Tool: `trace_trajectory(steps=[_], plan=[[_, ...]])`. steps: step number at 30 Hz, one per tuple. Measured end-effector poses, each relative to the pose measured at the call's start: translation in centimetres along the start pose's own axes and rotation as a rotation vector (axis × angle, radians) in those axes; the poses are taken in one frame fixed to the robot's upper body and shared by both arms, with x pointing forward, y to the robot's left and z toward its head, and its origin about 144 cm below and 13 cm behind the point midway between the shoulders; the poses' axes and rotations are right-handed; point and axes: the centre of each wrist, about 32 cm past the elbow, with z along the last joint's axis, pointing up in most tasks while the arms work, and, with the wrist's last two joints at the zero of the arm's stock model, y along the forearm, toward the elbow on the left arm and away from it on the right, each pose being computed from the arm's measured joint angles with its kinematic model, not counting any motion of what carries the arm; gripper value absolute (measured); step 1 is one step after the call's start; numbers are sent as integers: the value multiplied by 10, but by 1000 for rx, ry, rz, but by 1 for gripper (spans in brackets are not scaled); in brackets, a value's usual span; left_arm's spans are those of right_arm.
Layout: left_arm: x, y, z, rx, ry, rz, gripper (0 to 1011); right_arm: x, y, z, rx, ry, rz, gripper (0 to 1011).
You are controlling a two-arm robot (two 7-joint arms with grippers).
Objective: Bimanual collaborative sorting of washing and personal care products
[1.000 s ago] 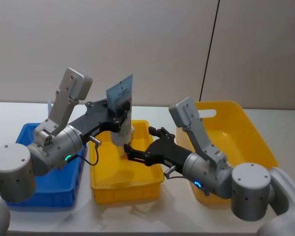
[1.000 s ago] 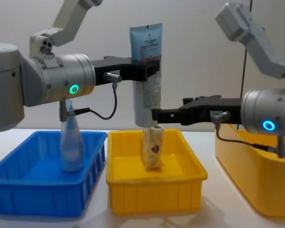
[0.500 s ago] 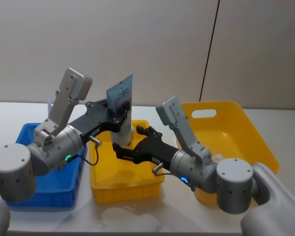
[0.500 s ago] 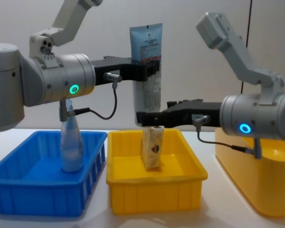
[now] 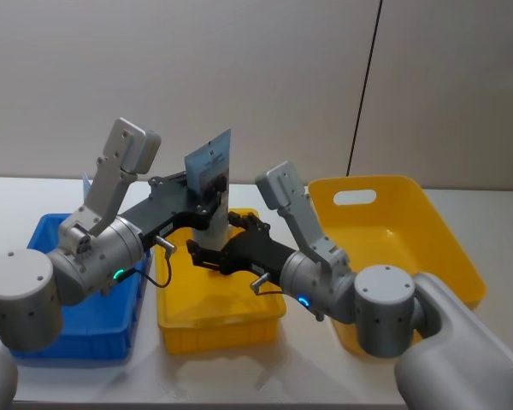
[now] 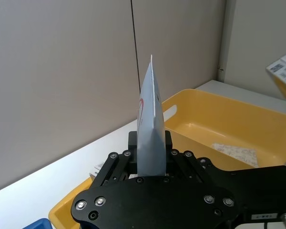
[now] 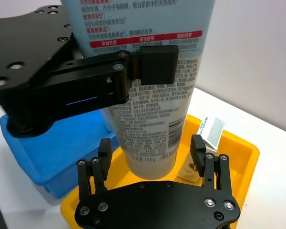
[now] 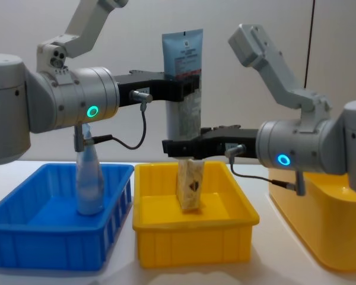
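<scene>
handover step: left gripper (image 8: pixel 187 89) is clamped on the tall white-and-pale-blue squeeze tube with red lettering (image 8: pixel 184 89), held above the small yellow plastic tray (image 8: pixel 193 237). tube's long axis is vertical, crimped end up, cap end down. right gripper (image 7: pixel 155 152) has its fingers spread wide, straddling the cap end, gripping nothing. next, i'd guess: close right, then release left.

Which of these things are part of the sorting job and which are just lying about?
Part of the job: squeeze tube, carton, clear bottle.
Also part of it: blue tray, yellow tray, yellow tub.
</scene>
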Motion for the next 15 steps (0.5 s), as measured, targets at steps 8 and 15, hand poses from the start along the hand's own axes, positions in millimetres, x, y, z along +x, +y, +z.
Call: trace_trajectory(steps=[8, 15], plan=[[0, 0, 0, 0, 0, 0, 242, 1, 13, 0, -4, -6, 12, 957], [0, 0, 0, 0, 0, 0, 242, 0, 21, 1, -12, -11, 26, 779]])
